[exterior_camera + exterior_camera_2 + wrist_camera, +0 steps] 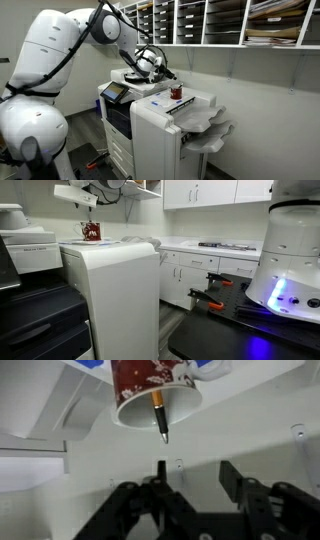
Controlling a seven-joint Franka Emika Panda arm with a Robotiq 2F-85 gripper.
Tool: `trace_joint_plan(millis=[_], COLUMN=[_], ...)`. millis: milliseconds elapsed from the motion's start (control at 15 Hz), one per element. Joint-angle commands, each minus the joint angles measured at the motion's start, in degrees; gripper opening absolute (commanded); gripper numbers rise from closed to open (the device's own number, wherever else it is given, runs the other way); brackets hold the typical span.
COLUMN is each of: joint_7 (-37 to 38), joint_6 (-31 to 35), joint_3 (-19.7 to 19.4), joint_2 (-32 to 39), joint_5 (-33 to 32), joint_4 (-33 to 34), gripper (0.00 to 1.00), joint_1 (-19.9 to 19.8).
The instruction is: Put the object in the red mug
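Note:
The red mug [150, 385], dark red with a white pattern, stands on the white top of the printer [190, 103]. The wrist picture seems to stand upside down. An orange pen with a black tip [159, 415] stands inside the mug and sticks out of its mouth. My gripper [194, 470] is open and empty, apart from the mug with its fingers pointing toward it. In both exterior views the mug [176, 93] [91, 231] sits on the printer and my gripper [160, 68] hovers above and beside it.
Wall-mounted mail slots with papers [240, 20] hang behind the printer. A paper output tray [205, 135] juts from the printer's side. A counter with white cabinets [200, 250] stands beyond. My own base [290, 260] sits on a dark table.

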Motion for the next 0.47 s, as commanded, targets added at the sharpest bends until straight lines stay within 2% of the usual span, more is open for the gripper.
trace_joint_plan(millis=[0, 67, 133, 200, 400], joint_7=[-10.8, -15.4, -21.3, -26.4, -41.4], joint_6=[6.8, 7.4, 7.7, 7.0, 2.7], joint_3=[1.6, 3.4, 3.0, 4.8, 6.3], joint_2=[-9.3, -11.4, -13.8, -15.6, -19.1], joint_5=[17.2, 23.4, 31.1, 37.8, 57.9], joint_4=[-7.5, -9.0, -10.7, -12.0, -14.3], gripper=[0.93, 0.99, 1.0, 1.0, 1.0], joint_1=[-4.1, -6.5, -7.0, -9.3, -12.0])
